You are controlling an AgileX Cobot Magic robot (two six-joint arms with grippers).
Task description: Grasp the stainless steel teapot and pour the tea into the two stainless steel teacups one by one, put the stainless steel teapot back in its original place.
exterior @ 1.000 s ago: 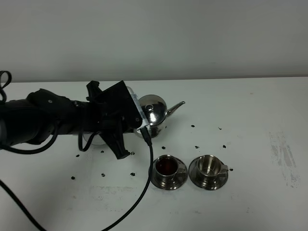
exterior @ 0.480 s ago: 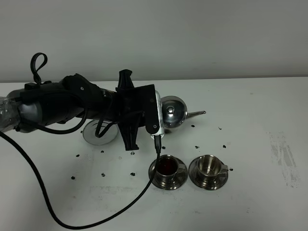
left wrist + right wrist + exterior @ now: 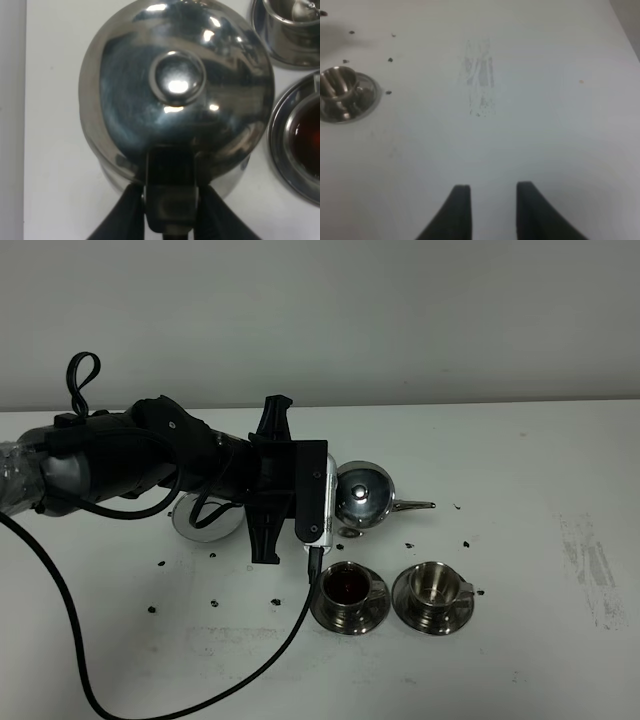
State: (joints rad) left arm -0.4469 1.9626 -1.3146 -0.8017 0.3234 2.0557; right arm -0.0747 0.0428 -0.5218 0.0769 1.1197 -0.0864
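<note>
Left claw (image 3: 170,200) clamps teapot (image 3: 175,95) handle.

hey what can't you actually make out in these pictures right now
- Left gripper's fingertips: blurred in the left wrist view; the arm hides them in the high view.
- Tea level inside the teapot: lid closed, every view.
- Round steel dish: partly behind the arm.
</note>
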